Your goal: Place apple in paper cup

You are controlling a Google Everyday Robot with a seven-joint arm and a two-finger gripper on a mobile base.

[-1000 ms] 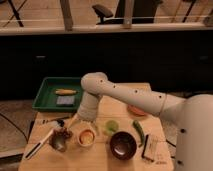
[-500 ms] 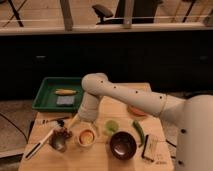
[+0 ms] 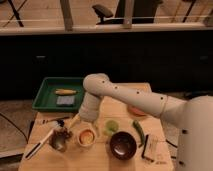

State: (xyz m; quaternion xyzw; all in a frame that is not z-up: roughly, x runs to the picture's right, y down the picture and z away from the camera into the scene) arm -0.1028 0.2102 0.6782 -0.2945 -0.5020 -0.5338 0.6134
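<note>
Looks a firm, light, slick apple (image 3: 87,136) in the paper cup (image 3: 85,144), best pinched across its middle, with pincer (image 3: 74,122) gaping empty just beside.

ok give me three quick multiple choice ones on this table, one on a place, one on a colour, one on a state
1. Where is the gripper?
A. at the far right edge
B. right beside the paper cup, at its upper left
C. out of view

2. What colour is the tray?
A. green
B. blue
C. white

3. What state is the paper cup in?
A. empty
B. tipped over
C. upright, with the apple inside

Answers:
1 B, the arm ends just up and left of the cup.
2 A, its rim and floor are green.
3 C, the orange-red fruit shows in its round mouth.
</note>
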